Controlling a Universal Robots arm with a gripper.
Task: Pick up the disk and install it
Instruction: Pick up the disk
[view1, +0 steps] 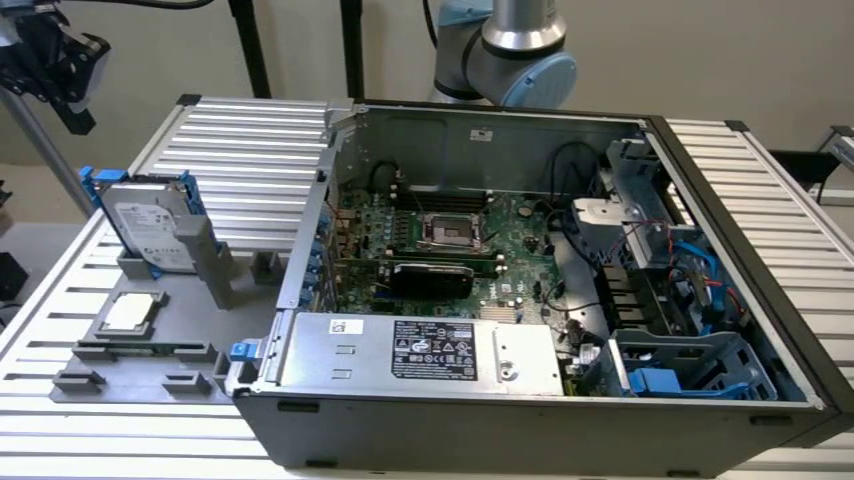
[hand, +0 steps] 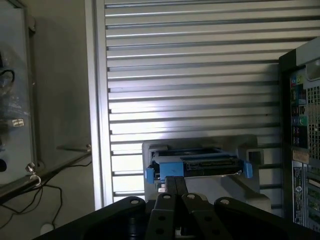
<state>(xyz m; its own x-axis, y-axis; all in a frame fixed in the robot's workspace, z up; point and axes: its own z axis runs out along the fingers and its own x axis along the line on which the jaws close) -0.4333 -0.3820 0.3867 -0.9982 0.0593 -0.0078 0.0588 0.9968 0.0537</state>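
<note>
The disk (view1: 150, 225) is a silver-grey drive with a white label in a blue carrier frame. It stands on edge in a grey holder at the exterior view's left, outside the computer case. My gripper (view1: 74, 95) hangs high above and behind it, near the top corner of the exterior view's left. In the wrist view the disk (hand: 197, 165) shows edge-on with blue tabs at both ends, well beyond my gripper (hand: 175, 186). The two black fingers (hand: 169, 200) are pressed together and shut on nothing.
An open computer case (view1: 747, 200) with its motherboard exposed lies on the slatted aluminium table (view1: 254, 130). A grey box with a black label (view1: 427, 350) sits at its front, a blue drive cage (view1: 687, 365) beside it. A small silver chip (view1: 130, 312) rests on the grey fixture (view1: 134, 385).
</note>
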